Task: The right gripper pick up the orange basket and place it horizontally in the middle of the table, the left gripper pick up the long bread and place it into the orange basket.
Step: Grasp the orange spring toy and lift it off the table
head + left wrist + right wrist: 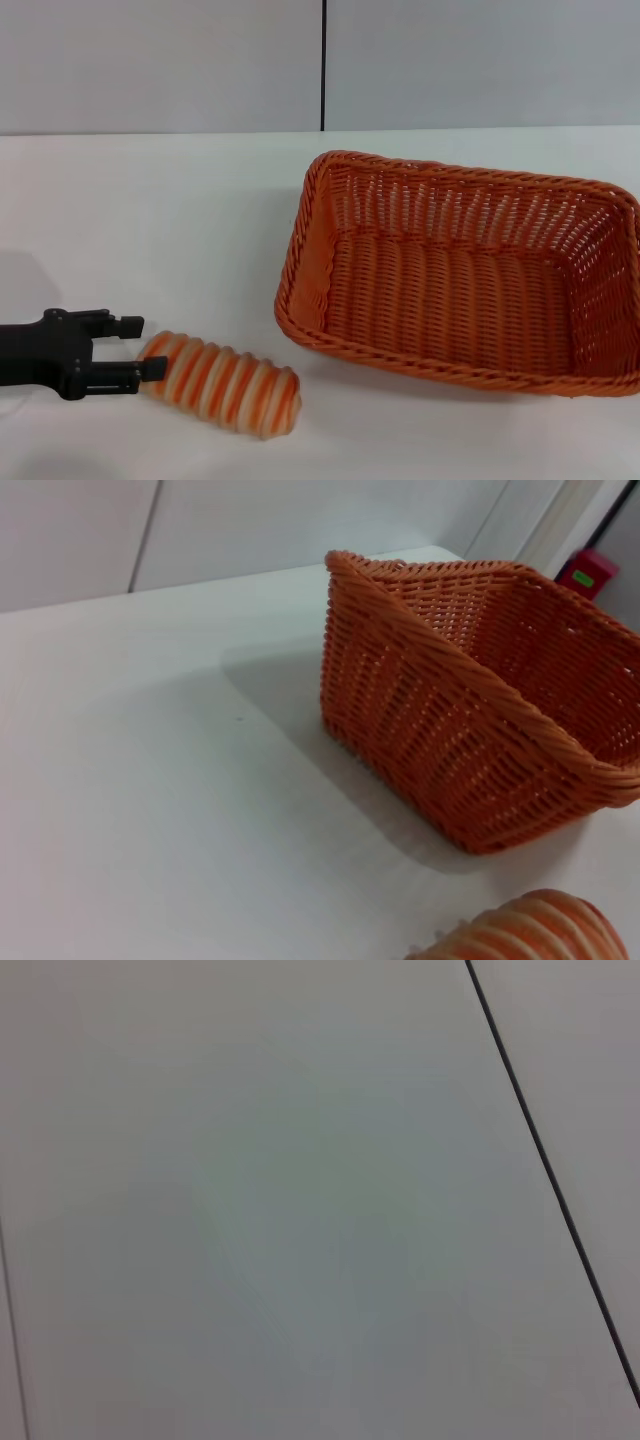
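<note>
1. Bread first: the long bread [222, 387] lies flat on the table [150, 230] near its front edge, toward the left front corner; its length runs slantwise, one rounded end toward the left, the other toward the front and the basket side; orange and cream stripes cross it; in the left wrist view only a rounded striped end [530, 932] shows.
2. Left pincer [148, 349] reaches in low from the table's left edge; it is spread, one black prong [125, 324] on the far side of the bread's left end, the other [140, 373] at the near side and seeming to touch that end; the loaf is not lifted and rests on the table.
3. Orange basket [465, 270] stands upright on the right half of the table, just beside the bread but apart from it, a strip of white table between them; its long sides run roughly along the table's front edge, slightly skewed; nothing lies inside it; its right end runs out of the head view; the left wrist view shows its near corner and braided rim [450, 670].
4. Right pincer is not in sight in any view; the right wrist view shows only a pale panelled surface with a dark seam [550, 1170].
</note>
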Action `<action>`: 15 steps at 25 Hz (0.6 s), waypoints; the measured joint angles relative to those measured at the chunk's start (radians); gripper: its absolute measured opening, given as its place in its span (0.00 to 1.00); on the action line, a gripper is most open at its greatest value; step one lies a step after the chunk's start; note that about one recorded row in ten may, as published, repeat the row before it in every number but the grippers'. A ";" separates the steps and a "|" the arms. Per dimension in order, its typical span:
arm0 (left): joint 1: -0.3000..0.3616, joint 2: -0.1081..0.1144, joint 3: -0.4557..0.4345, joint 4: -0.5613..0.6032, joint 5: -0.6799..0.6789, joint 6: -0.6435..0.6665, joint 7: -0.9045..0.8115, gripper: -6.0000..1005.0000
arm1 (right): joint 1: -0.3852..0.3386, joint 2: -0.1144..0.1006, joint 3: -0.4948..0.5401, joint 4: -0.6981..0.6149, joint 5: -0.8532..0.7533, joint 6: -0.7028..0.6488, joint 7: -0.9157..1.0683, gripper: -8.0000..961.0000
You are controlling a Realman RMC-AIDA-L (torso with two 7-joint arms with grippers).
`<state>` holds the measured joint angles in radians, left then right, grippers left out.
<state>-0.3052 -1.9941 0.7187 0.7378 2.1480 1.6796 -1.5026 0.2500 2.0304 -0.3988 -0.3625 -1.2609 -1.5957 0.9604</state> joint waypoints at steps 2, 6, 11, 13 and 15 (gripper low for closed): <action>-0.001 -0.009 0.000 0.000 0.003 -0.003 0.000 0.77 | 0.000 0.000 0.003 0.000 0.000 -0.011 0.006 0.54; -0.004 -0.018 0.000 0.001 0.011 -0.022 0.000 0.77 | -0.004 -0.002 0.005 0.000 0.001 -0.058 0.024 0.54; -0.008 -0.022 -0.007 0.000 0.012 -0.033 0.010 0.77 | -0.004 -0.003 0.001 0.001 0.001 -0.069 0.028 0.54; -0.010 -0.022 -0.007 0.000 0.012 -0.036 0.010 0.77 | -0.003 -0.003 -0.002 0.001 0.000 -0.065 0.028 0.54; -0.012 -0.022 -0.004 0.000 0.012 -0.037 0.010 0.77 | -0.002 -0.004 0.000 0.001 0.000 -0.064 0.028 0.54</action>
<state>-0.3172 -2.0160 0.7151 0.7378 2.1600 1.6422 -1.4927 0.2479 2.0269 -0.3984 -0.3619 -1.2607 -1.6595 0.9883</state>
